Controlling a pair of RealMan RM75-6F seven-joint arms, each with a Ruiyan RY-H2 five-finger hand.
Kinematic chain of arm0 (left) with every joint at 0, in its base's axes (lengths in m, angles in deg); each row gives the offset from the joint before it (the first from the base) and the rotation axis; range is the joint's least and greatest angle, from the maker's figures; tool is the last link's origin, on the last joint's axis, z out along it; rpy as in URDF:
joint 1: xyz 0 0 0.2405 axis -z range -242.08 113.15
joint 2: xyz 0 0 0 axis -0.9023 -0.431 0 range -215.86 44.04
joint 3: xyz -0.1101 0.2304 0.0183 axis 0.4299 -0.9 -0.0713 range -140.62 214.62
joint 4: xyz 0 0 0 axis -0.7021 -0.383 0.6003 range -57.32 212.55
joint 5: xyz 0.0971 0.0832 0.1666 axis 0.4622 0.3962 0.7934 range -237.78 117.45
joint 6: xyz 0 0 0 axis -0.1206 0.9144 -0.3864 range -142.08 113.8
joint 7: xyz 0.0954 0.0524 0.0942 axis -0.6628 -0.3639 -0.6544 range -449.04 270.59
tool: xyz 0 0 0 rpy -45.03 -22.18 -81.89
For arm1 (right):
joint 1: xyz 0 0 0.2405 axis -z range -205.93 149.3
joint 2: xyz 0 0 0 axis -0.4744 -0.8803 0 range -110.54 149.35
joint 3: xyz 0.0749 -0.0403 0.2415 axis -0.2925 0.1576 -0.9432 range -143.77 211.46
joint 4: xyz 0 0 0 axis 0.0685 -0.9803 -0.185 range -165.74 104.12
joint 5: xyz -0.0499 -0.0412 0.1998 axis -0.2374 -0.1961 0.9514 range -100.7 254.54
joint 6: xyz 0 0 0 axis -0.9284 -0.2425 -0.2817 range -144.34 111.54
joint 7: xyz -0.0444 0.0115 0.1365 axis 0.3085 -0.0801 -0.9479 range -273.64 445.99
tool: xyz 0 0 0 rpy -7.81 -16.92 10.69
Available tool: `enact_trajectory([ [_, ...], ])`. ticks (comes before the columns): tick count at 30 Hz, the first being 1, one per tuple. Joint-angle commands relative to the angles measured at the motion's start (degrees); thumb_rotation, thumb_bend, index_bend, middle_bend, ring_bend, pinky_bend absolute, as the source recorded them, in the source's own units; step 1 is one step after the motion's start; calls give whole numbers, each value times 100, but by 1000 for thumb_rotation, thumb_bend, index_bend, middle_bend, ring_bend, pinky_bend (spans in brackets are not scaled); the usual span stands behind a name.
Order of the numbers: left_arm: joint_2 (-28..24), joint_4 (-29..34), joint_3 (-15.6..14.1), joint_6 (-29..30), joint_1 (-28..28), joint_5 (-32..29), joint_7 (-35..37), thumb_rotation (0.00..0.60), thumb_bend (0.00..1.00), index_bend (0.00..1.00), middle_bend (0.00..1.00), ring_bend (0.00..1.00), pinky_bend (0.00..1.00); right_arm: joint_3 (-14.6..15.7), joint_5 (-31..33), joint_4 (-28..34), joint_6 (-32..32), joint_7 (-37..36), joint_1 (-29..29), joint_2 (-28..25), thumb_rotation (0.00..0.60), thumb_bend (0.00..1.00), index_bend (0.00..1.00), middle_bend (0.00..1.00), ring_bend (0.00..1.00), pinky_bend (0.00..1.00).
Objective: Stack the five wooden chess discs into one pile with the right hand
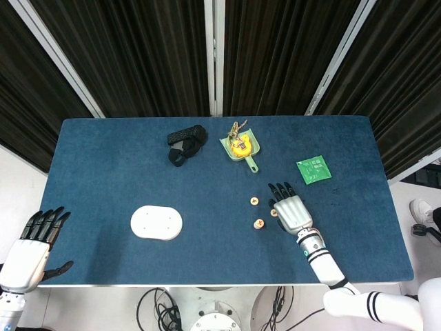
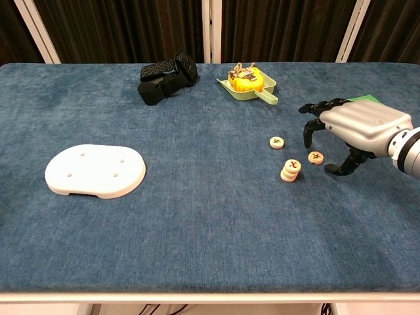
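Dark curtains behind, blue cloth surface [image 2: 197, 223] in front. Pile [image 2: 290, 170] of wooden discs stands near the right side, looks abt three high, red mark on top; exact count hard to tell. Two single discs still loose: one [image 2: 277, 142] just beyond the pile, another [image 2: 315, 157] to its right, both lying flat, apart from the pile.

Right robot hand [image 2: 348, 131] hovers just right of the loose discs, fingers apart & curled down, thumb hooked low, holding nothing. Left robot hand [image 1: 34, 241] hangs off the surface edge, fingers spread, idle.

Step in hand, as I read it: between placements, lining up for the next pick. Nearest disc is the one by the thumb. Next move prob needs a low pinch on its rim, a lift, then setting it square on the pile w/o nudging the stack, which looks slightly off-centre already.

Also on the surface: white oval pad [image 2: 96, 170], black strap [image 2: 167, 77], green scoop [image 2: 248, 85], green packet [image 1: 313, 169].
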Motion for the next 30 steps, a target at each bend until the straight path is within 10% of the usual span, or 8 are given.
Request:
enact_trajectory([
  [1, -2, -3, 1, 3, 0, -3, 11, 600, 60, 0, 0, 0, 0, -12, 4, -67, 0, -11, 2, 62, 600, 251, 356, 7, 0, 0],
  [30, -11, -9, 2, -65, 32, -54, 44, 600, 60, 0, 0, 0, 0, -110, -383, 439, -175, -193, 50, -225, 600, 270, 505, 30, 0, 0],
])
